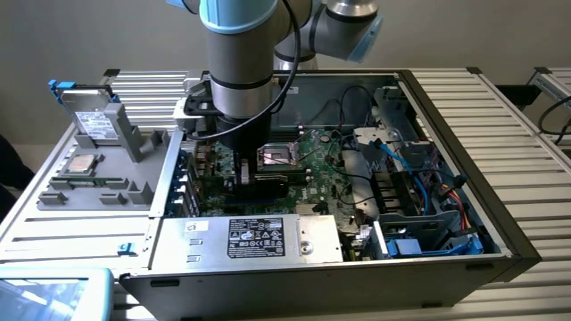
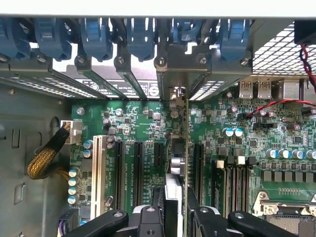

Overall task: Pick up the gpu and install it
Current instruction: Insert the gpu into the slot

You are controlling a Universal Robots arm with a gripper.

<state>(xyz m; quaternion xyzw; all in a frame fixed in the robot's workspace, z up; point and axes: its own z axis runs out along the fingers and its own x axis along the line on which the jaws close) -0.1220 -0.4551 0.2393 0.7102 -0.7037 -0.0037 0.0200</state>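
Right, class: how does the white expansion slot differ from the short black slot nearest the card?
The white slot is long, the short black slot much shorter. The white slot lies further from the gpu in the end effector; the black one sits beside it. Both are empty and parallel.

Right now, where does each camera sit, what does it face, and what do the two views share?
Exterior view: off the arm, above the open computer case, looking down; the arm reaches in over the motherboard.
Wrist view: on the wrist, facing the motherboard and slots; the pincer holds the gpu edge-on.
Shared: motherboard, case interior, pincer.
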